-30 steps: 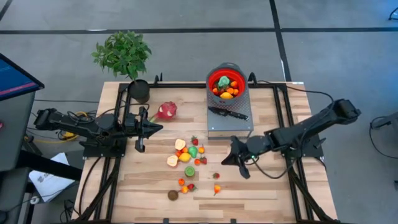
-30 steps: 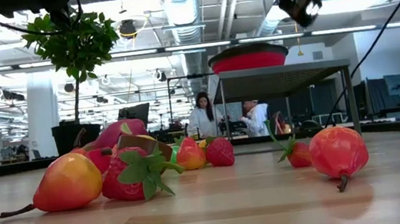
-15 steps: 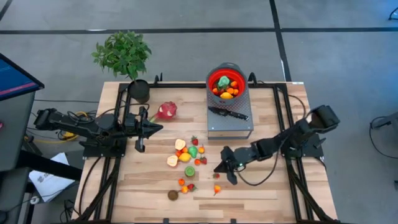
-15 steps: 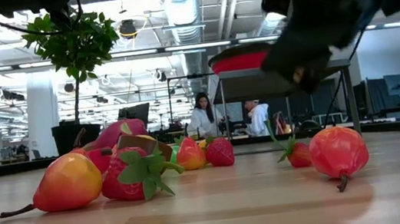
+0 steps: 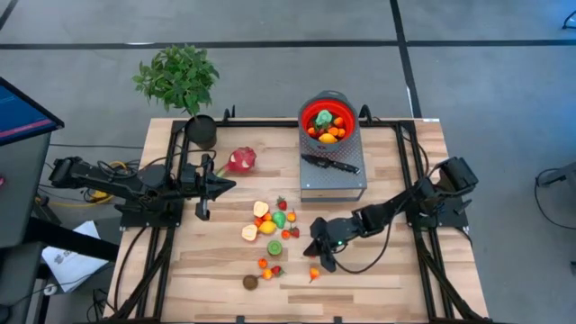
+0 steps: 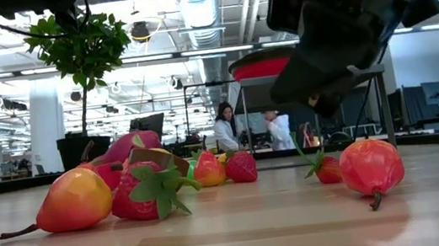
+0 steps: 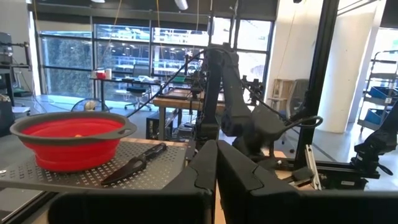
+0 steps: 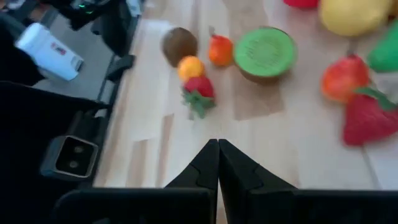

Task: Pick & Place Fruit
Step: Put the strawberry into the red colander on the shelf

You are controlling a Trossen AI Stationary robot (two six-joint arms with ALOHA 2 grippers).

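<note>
Counter (image 5: 378, 270): wood top, black frame rails both sides. Potted plant (image 5: 183, 83) at far-left corner. Grey perforated stand (image 5: 335, 176) at far centre carries red bowl (image 5: 327, 121) w/ some fruit already inside, plus black-handled knife (image 5: 331, 163) just beside it; bowl contents not visible from low view, just a bit of yellow fruit from left wrist view.

Left arm parked at left side, left gripper (image 5: 222, 186) clenched, nothing in it, near the dragon fruit (image 5: 240, 160).

Right arm reaches in from right, right gripper (image 5: 317, 256) clenched, empty, low over counter just beside the small fruit. In low view it's a dark mass, partly cut off at top edge, blocking part of the stand.

Fruit cluster (image 5: 270, 220) mid-counter; brown fruit (image 5: 250, 282) at near edge, half cut off in low view. Small orange-red fruit (image 5: 313, 274) sits right by the right gripper, partly hidden by it; contact can't be told.

2 people far behind in lab, too small to make out.
</note>
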